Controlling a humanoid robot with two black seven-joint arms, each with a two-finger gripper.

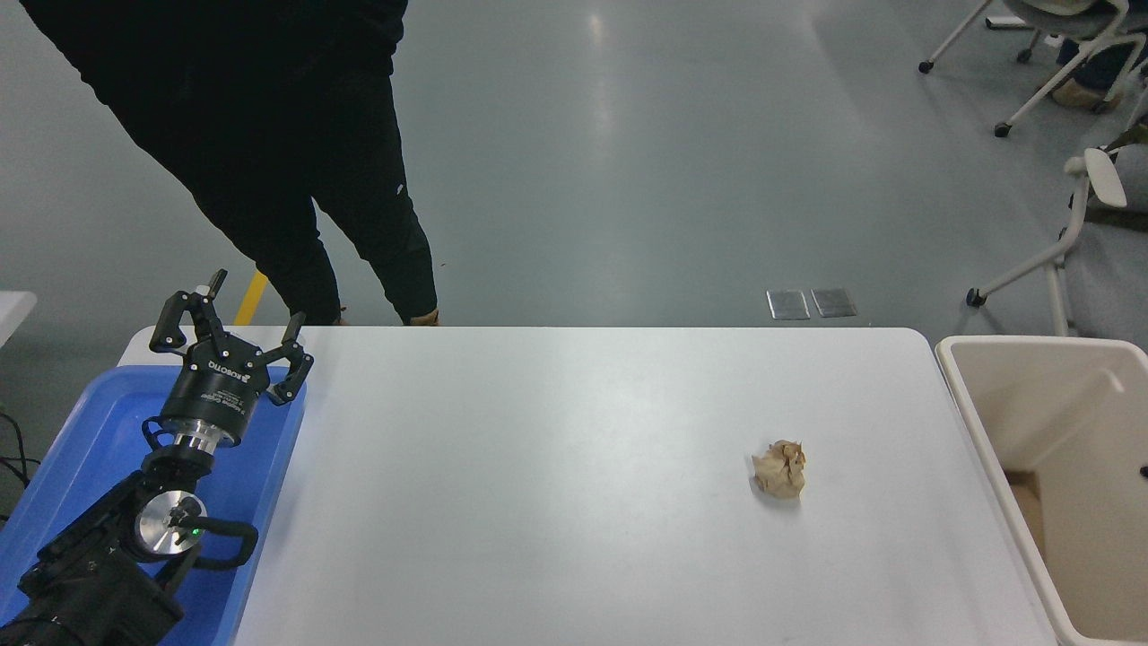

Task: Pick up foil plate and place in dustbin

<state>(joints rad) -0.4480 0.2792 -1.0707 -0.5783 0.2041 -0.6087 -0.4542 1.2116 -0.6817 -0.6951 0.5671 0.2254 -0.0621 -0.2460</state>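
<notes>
The foil plate shows nowhere in the frame, so its facing and long axis cannot be told; whether it lies inside the dustbin (pixel 987 422) at the right edge is likewise unseen. The right gripper is out of view too. The risk, as a judgement: the plate may have caught on the bin's rim or missed it altogether. The left gripper (pixel 235 338) rests over the blue tray (pixel 81 440) at lower left, fingers spread and empty.
</notes>
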